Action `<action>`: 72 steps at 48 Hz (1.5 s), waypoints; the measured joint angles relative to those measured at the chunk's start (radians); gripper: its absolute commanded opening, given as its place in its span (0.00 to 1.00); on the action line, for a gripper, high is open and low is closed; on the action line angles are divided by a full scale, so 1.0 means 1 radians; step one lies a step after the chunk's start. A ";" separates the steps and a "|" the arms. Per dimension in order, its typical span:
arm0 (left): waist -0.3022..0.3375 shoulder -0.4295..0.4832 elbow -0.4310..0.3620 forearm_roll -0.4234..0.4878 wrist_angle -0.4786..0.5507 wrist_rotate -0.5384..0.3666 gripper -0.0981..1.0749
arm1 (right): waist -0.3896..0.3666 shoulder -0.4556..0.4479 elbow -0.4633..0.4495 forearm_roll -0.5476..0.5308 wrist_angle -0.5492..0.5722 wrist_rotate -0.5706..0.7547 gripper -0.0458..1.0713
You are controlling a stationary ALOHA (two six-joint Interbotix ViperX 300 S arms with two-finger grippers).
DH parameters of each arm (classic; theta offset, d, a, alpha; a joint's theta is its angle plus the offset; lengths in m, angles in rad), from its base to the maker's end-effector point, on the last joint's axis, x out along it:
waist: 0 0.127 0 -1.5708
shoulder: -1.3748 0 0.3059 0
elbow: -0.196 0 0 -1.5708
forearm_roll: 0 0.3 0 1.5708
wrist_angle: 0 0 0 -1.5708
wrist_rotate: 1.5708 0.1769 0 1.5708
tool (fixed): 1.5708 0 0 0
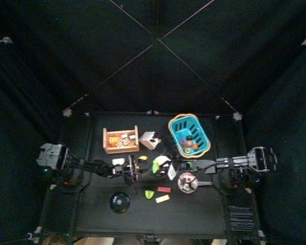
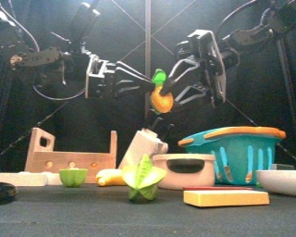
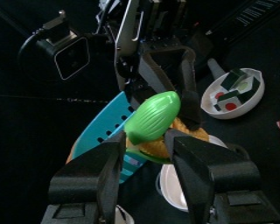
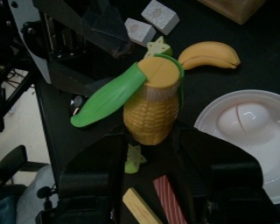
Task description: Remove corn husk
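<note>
Nearest the front camera lie a yellow block and a lime-green piece on the counter, with a white bowl and the blue basket just behind.

The corn is held in the air above the counter's middle, between the two arms. The right gripper is closed partway on the cob's lower end, a firm hold at about two-thirds of its spread. In the right wrist view the husk has swung away from the cob toward 8 o'clock, attached only near the tip. The left gripper stands wide, one jaw on each side of the husk's green tip; whether the jaws press it I cannot tell.

My reading: the peel is mid-way. The next move calls for the left gripper to close on the loose husk and draw it off along the cob, away from the right gripper, while the right holds steady.

The right wrist view shows the bare yellow kernels and a banana at 1 o'clock of the cob; the left wrist view shows mostly husk, hiding the cob. The front view gives height above the counter, which the top view cannot; the top view places the wooden rack at 10 o'clock of the corn.
</note>
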 measured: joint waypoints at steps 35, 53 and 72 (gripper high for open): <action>-0.002 0.025 -0.026 0.006 -0.043 0.069 0.48 | 0.006 0.009 -0.003 0.009 0.002 0.000 0.58; -0.002 0.025 -0.011 -0.058 -0.103 0.067 0.47 | 0.005 0.008 0.000 0.002 0.006 -0.012 0.60; 0.000 0.000 -0.020 -0.252 -0.117 0.037 0.47 | -0.035 -0.173 0.172 0.043 -0.299 -0.003 0.74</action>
